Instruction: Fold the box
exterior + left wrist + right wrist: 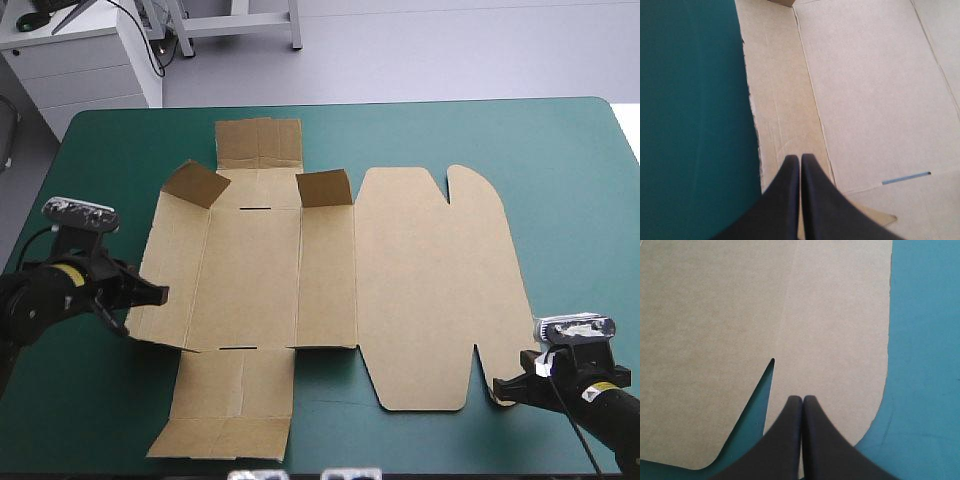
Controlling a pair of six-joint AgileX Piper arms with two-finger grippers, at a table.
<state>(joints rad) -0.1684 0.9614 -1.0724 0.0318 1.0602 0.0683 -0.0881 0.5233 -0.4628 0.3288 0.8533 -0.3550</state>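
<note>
The brown box [420, 280] lies as a cut sheet spread flat on the teal-green cover, lid panel to the right. Two small flaps [195, 183] [325, 187] stand raised near its far side. My left gripper [158, 293] is shut, its tip over the sheet's left side panel just inside the edge. In the left wrist view the shut gripper [800, 157] points onto that panel of the box [870, 90]. My right gripper [500, 388] is shut at the lid's near right corner. In the right wrist view the gripper [803, 399] sits over the rounded tab of the box [715, 315], beside a notch.
Teal-green cover [580, 200] shows to the right of the lid and in a strip to the left of the sheet [100, 150]. The table's near edge lies close behind both arms.
</note>
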